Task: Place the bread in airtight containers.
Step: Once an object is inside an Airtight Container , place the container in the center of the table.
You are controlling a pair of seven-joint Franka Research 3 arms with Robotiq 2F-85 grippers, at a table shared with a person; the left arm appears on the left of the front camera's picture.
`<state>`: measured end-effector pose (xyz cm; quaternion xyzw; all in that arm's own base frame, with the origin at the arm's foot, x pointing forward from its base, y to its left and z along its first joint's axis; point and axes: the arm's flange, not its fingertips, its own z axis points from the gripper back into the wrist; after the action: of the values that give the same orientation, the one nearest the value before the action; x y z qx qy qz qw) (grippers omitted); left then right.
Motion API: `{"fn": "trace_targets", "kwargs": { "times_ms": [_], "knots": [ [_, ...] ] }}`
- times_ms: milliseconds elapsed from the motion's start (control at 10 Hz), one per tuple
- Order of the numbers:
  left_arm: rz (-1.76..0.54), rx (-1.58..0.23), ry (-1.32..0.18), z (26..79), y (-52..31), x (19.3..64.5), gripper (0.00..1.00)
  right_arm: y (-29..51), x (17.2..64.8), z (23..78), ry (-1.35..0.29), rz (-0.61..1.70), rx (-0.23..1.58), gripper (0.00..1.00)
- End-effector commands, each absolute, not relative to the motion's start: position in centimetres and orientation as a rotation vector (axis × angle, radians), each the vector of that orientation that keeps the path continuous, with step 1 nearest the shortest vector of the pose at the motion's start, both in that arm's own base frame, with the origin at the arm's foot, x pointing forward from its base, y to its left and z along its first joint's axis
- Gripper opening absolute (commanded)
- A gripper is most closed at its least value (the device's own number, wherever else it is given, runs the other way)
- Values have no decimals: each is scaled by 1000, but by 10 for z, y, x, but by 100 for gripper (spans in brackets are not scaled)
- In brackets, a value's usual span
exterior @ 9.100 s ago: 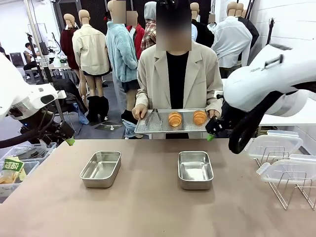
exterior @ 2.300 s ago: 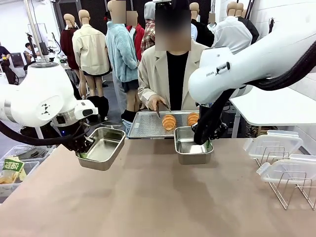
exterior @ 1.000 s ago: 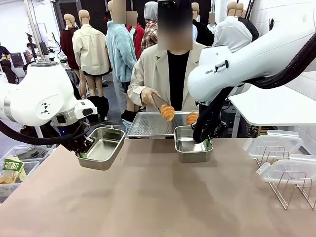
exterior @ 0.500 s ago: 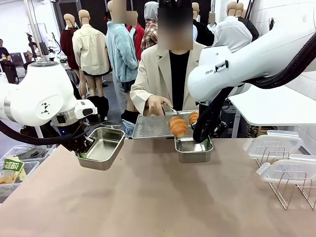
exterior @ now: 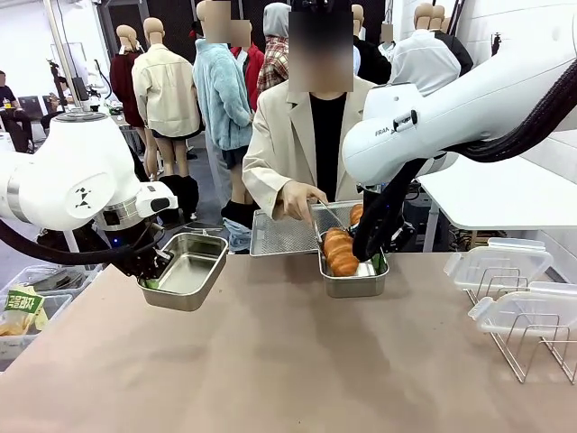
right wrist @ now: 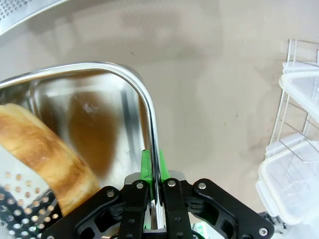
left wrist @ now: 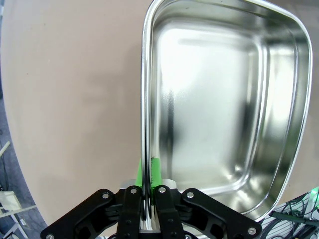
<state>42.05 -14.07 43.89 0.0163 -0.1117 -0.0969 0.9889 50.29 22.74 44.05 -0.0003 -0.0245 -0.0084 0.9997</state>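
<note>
Held above the counter (exterior: 270, 361), far right: the right tin (exterior: 356, 283), shiny steel, sits just beside the perforated tray (exterior: 284, 233); one bread roll (exterior: 340, 252), golden-brown and ridged, lies inside it
Right gripper (right wrist: 154, 195): pressed together on that tin's right rim; one green pad inside the wall, one outside
Left gripper (left wrist: 146, 201): pinching the rim of the left tin (left wrist: 214, 99); this tin is empty and tipped toward the near side
Person's hand (exterior: 302, 198): holds tongs (exterior: 326, 216) down at the roll in the right tin
Second roll (exterior: 355, 214): on the tray, partly hidden behind the right arm (exterior: 433, 135)
Clear lids (exterior: 500, 262): stacked in a wire rack (exterior: 532, 338), well apart at the right
Handling, bread: likely light, soft and flaky; a hard squeeze would crush it; best taken gently across the middle of its sides, or scooped from below
Handling, tins: stiff, light and slick; a rim pinch suits them, though a smooth wall could slip or swing when tilted
</note>
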Motion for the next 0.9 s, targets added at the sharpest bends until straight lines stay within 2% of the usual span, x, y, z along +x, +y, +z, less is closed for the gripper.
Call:
{"fn": "trace_targets", "kwargs": {
  "times_ms": [0,800],
  "knots": [
    [-213,36,-232,441,-140,421,0,227,499,442,-58,-18,4,0],
    [-213,36,-232,441,-140,421,0,227,499,442,-58,-18,4,0]
  ]
}}
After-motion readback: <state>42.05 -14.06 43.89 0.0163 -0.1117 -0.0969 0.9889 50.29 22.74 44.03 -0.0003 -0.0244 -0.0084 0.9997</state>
